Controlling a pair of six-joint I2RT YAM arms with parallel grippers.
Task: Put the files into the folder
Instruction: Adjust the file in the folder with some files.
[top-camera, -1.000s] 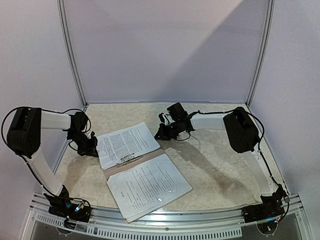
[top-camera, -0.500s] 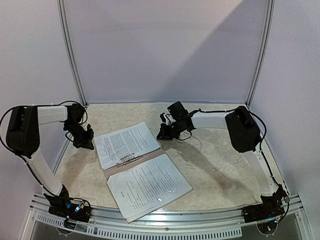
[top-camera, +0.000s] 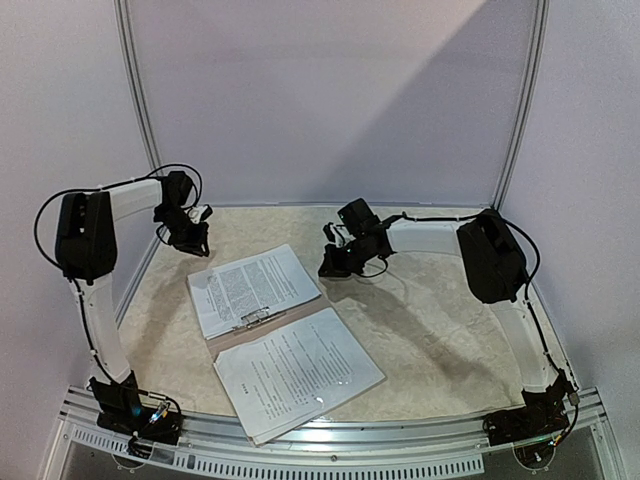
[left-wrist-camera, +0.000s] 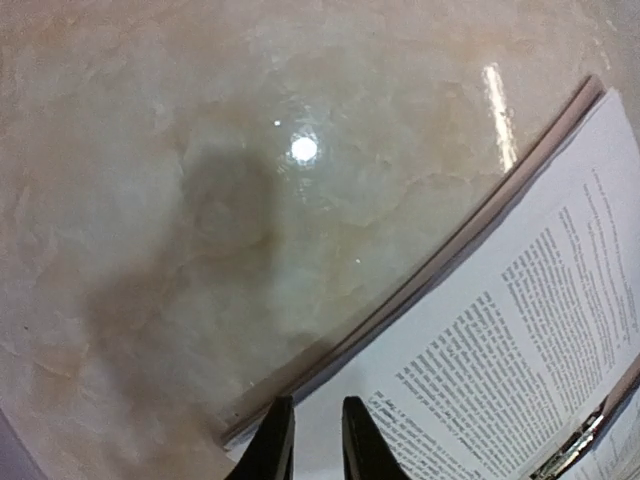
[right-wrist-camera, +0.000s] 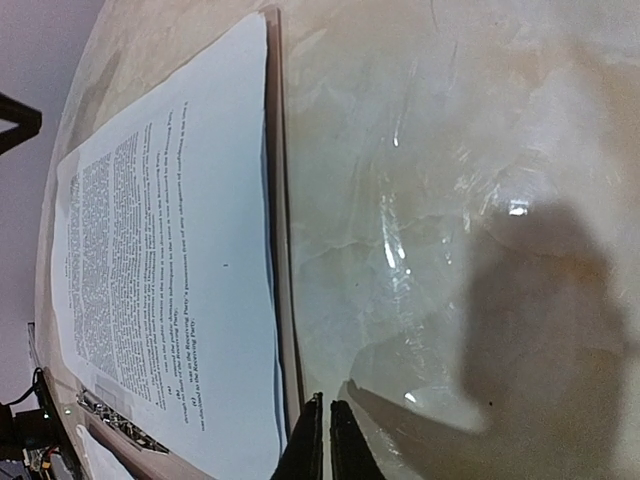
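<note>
Files lie in two white stacks on the open folder (top-camera: 287, 314). The far stack (top-camera: 252, 286) sits on the far-left half, and the near stack (top-camera: 300, 372) covers the near half and reaches toward the desk's near edge. Between them shows a tan strip of folder with the silver clip (top-camera: 256, 320).

The left hand (top-camera: 192, 238) hangs raised to the far left, clear of the paper. Its fingers (left-wrist-camera: 276, 448) are slightly parted and hold nothing. The right hand (top-camera: 334, 264) hovers just beside the far stack's right corner, closed and empty.

The step in hand looks like squaring the sheets inside the cover, or folding one half over the other. For that, the right hand would do best to come down at the folder's tan edge (right-wrist-camera: 284, 250), not on the sheets, so that it lifts cover and paper together. The left hand could press near the clip to stop the whole thing sliding on the glossy desk (top-camera: 440, 320). The loose pages may fan out if pushed from one corner only.
</note>
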